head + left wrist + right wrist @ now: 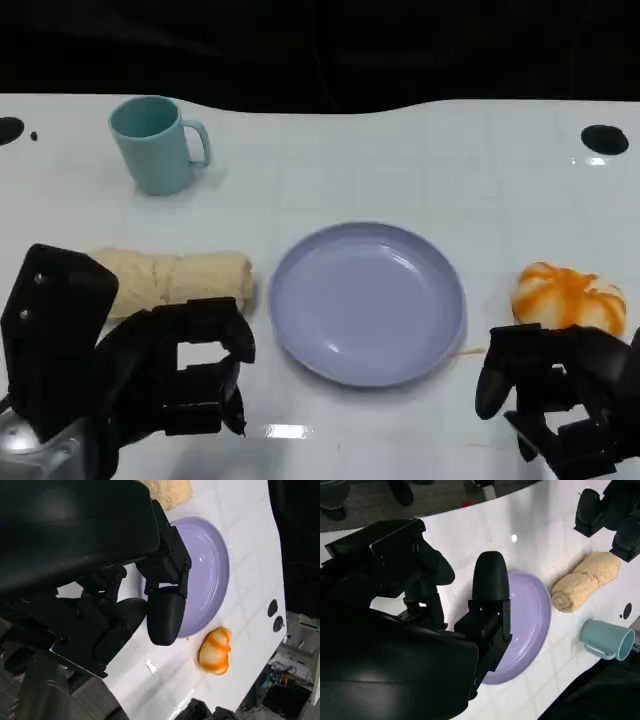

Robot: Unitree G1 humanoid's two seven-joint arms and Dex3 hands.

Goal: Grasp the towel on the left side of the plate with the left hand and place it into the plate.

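A glossy white table, faintly gridded like tile, carries four things. The towel is a cream terry roll, nubbly and soft, lying lengthwise just left of the plate with its near end almost at the rim but not on it; the right wrist view shows the spiral of its rolled end. The plate is round, shallow and smooth, a pale lavender with a sheen, and nothing lies in it. Behind the towel stands an upright teal mug, matte, its handle turned toward the plate side. To the right of the plate, apart from it, sits a small rounded pumpkin-like object, ribbed, orange streaked with white.

The left hand is black, hard-shelled and blocky; it hovers just in front of the towel with fingers closed and nothing held. The right hand hovers at the near right, just in front of the orange object, fingers loosely curled and apart, also holding nothing.
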